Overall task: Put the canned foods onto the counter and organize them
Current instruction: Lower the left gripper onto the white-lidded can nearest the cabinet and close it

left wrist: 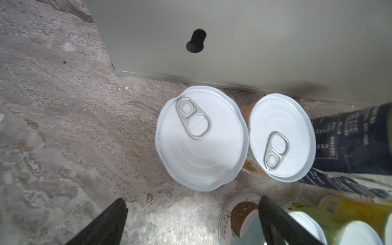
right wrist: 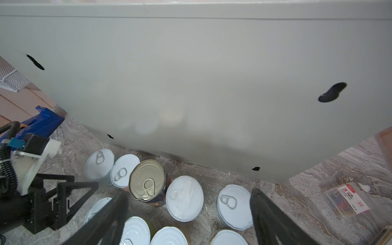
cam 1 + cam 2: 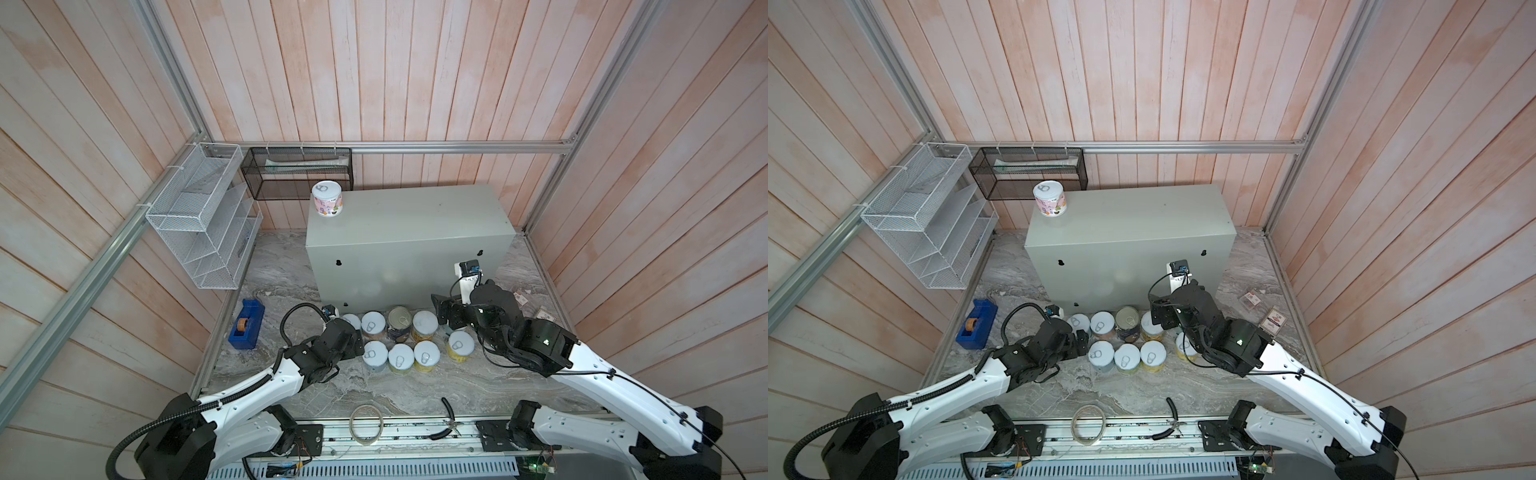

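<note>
The counter is a pale grey-green box with one pink-labelled can standing on its far left corner. Several more canned foods stand in two rows on the marble in front of it, among them a taller navy can and a white-lidded can. My left gripper is open and low by the row's left end. The leftmost back can lies just ahead of its fingers. My right gripper hangs open above the white-lidded can, holding nothing.
A blue tape dispenser sits left of the cans. A white wire rack and a black mesh basket hang on the back left. A tape roll ring and pliers lie at the front edge. Small packets lie right.
</note>
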You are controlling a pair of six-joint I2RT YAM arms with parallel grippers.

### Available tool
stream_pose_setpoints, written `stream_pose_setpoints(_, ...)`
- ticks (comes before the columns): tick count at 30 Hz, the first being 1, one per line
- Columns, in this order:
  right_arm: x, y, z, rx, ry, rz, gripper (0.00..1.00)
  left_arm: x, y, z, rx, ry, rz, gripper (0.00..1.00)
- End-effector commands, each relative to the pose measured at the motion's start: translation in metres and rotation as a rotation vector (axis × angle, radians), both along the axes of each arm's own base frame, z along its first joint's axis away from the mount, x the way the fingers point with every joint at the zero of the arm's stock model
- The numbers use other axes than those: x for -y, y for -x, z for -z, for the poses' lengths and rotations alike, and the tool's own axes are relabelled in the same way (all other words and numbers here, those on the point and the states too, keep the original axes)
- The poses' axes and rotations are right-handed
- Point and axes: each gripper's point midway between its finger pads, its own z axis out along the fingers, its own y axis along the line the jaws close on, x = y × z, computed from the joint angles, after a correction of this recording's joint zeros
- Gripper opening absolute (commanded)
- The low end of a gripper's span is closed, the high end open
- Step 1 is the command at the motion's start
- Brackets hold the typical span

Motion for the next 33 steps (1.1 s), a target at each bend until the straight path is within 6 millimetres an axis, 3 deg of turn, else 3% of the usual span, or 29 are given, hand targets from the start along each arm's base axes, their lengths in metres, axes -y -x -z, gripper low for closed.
stream_pose_setpoints(1,-0.005,-0.003,0.004,-0.003,-0.017,-0.016,0.89,0.005,-0.008,0.0,0.021,0.011,0.016,0.99)
stream_pose_setpoints(9,-0.002,-0.007,-0.003,0.016,-0.037,-0.02,0.89,0.005,-0.02,0.003,0.006,-0.026,0.0,0.98)
stream_pose_setpoints(16,-0.01,-0.014,-0.01,0.011,-0.046,-0.055,0.88,0.0,-0.022,0.009,-0.003,-0.056,-0.012,0.98)
stream_pose_setpoints(26,-0.004,-0.018,0.005,-0.025,-0.097,-0.036,0.88,-0.012,-0.023,0.024,-0.012,-0.042,-0.04,0.98)
stream_pose_setpoints(33,0.001,-0.019,0.001,-0.013,-0.124,-0.017,0.88,-0.01,-0.034,0.023,-0.007,-0.063,-0.02,0.98)
